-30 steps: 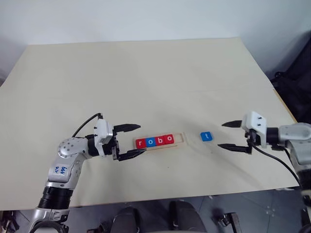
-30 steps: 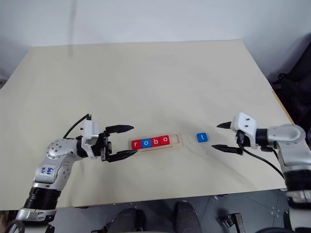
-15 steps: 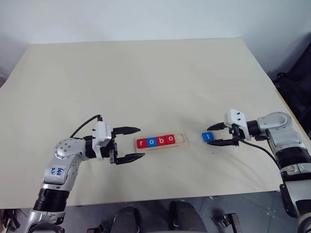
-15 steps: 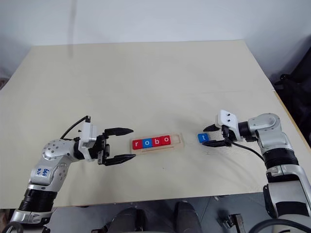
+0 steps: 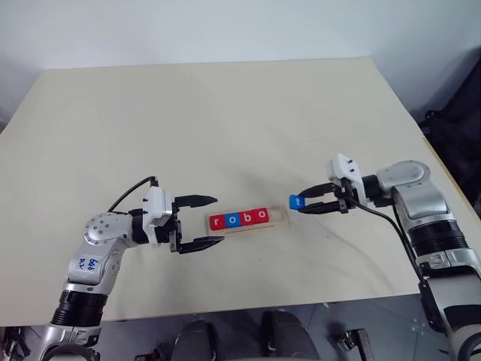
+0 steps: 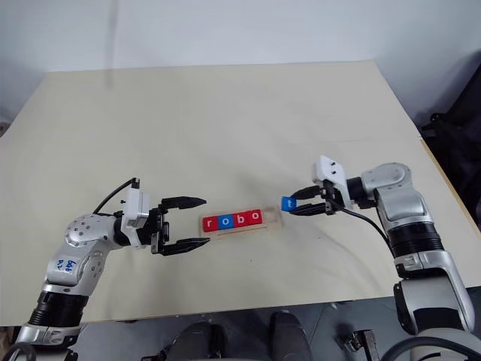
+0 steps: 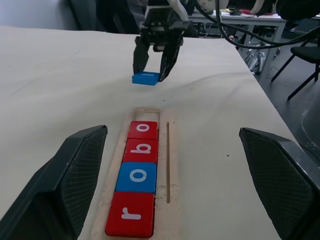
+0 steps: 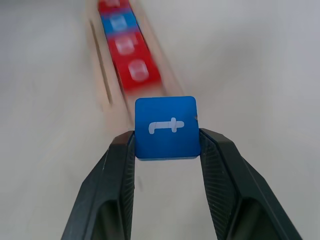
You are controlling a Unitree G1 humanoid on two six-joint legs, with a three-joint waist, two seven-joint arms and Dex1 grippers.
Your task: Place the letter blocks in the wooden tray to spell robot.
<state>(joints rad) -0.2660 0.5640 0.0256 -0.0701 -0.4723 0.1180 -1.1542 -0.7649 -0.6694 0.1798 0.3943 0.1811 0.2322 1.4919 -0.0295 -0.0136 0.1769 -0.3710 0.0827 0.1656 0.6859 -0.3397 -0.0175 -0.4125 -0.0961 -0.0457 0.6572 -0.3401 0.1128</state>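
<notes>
Right wrist view puts you a step from the finish: your right gripper [image 8: 166,145] pinches the blue t block [image 8: 166,127] by its two sides, lifted off the table [image 5: 225,120] and just short of the tray [image 5: 276,222]. Four blocks already sit in the tray's slot, reading r [image 7: 130,214], o [image 7: 138,176], b [image 7: 143,148], o [image 7: 144,128], red, blue, red, red. One slot stands bare at the end nearest the t block. Your left gripper [image 5: 203,222] hovers beside the tray's other end, fingers spread wide, holding nothing. Judging from this, only seating the t block in that last slot remains.
</notes>
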